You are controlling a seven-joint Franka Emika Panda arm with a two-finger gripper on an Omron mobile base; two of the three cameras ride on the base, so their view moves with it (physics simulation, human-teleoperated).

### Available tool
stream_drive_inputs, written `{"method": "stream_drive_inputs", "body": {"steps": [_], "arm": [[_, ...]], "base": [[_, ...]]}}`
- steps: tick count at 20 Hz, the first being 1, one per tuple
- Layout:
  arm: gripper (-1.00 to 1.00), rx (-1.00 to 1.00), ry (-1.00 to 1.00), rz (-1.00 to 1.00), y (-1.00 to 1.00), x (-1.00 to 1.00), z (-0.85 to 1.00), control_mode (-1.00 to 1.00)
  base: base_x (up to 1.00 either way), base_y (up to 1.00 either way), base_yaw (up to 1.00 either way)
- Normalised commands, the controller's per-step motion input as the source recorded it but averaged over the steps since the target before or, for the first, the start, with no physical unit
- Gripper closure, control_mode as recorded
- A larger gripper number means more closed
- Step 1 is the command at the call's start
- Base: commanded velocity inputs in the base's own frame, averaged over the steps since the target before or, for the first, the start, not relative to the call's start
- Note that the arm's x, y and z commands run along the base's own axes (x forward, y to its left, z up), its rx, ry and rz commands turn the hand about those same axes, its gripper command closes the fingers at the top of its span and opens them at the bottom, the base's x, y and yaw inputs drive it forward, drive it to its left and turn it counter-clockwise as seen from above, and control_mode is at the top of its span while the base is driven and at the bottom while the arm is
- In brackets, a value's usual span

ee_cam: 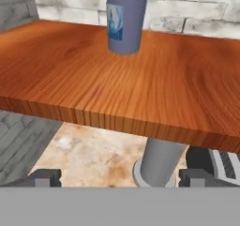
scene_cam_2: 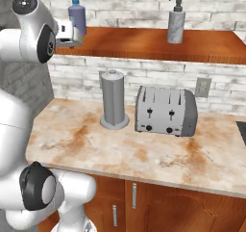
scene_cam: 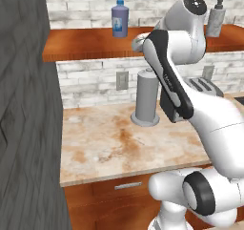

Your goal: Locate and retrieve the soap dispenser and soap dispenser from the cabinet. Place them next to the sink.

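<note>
The blue-purple soap dispenser [scene_cam: 119, 18] [scene_cam_2: 77, 15] [ee_cam: 124, 18] stands upright at the left end of the cabinet shelf [scene_cam: 86, 44] [scene_cam_2: 144, 42] [ee_cam: 140, 79]. Further right on the same board stands the speckled grey soap dispenser [scene_cam: 215, 19] [scene_cam_2: 176, 23] with a black pump. My gripper [scene_cam_2: 68, 37] [ee_cam: 119, 178] hovers just in front of the shelf's front edge, short of the blue bottle, at about board height. It is open wide, and its fingertips [ee_cam: 47, 177] have nothing between them.
Below the shelf, a plain grey cylinder on a round base [scene_cam: 145, 100] [scene_cam_2: 114, 101] [ee_cam: 157, 161] stands on the stone counter [scene_cam: 109, 143] [scene_cam_2: 144, 154], with a toaster [scene_cam_2: 166, 111] [scene_cam: 205, 86] to its right. A tall dark grey panel [scene_cam: 24, 129] walls off the left side.
</note>
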Motion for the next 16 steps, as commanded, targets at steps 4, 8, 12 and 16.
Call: {"method": "stream_drive_inputs", "body": {"steps": [4, 8, 12, 16], "arm": [[-1.00, 0.00, 0.00, 0.00, 0.14, 0.65, 0.53, -1.00], [-1.00, 0.01, 0.06, -0.03, 0.09, 0.72, 0.08, -1.00], [-1.00, 0.01, 0.03, -0.01, 0.09, 0.76, 0.00, -1.00], [-1.00, 0.00, 0.00, 0.00, 0.16, 0.61, 0.00, -1.00]], "base": [[0.00, 0.00, 0.00], [0.00, 0.00, 0.00], [0.00, 0.00, 0.00], [0.00, 0.00, 0.00]]}}
